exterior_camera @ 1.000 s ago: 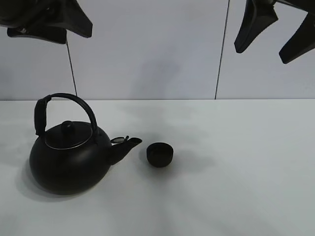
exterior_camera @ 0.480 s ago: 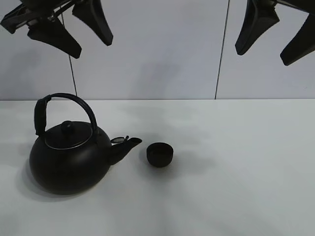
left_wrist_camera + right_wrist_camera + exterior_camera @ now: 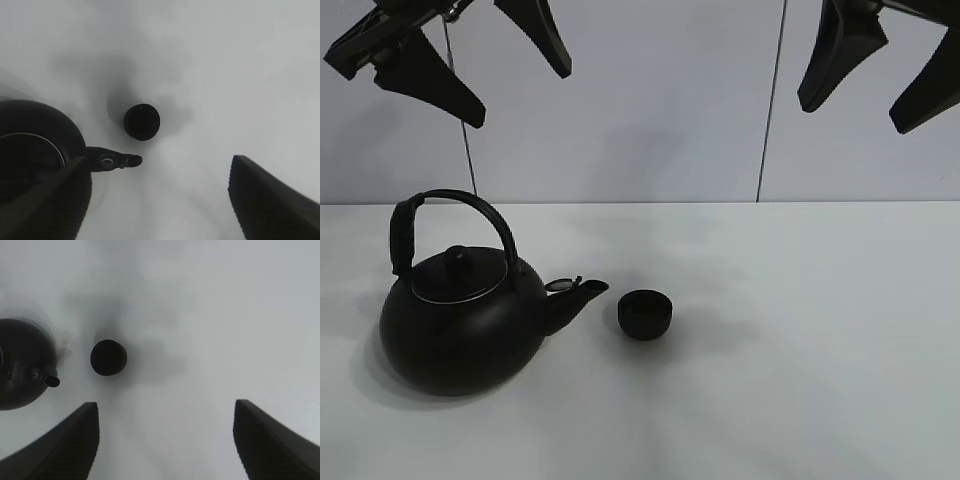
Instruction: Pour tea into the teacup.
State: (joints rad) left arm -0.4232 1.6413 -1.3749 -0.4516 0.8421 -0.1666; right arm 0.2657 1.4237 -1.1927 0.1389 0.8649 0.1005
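A small matte black teacup (image 3: 645,313) stands on the white table, just right of the kettle's spout. It also shows in the left wrist view (image 3: 142,121) and the right wrist view (image 3: 108,357). The big round black kettle (image 3: 460,318) with an arched handle (image 3: 450,205) stands at the left, spout (image 3: 578,291) pointing at the cup. My left gripper (image 3: 470,55) hangs open high above the kettle, empty. My right gripper (image 3: 880,65) hangs open high at the upper right, empty.
The white table (image 3: 800,350) stretches right of the cup. A white panelled wall (image 3: 640,110) with dark seams stands behind it.
My left gripper has moved to the right and its fingers have spread apart. The right gripper, kettle and cup have not moved.
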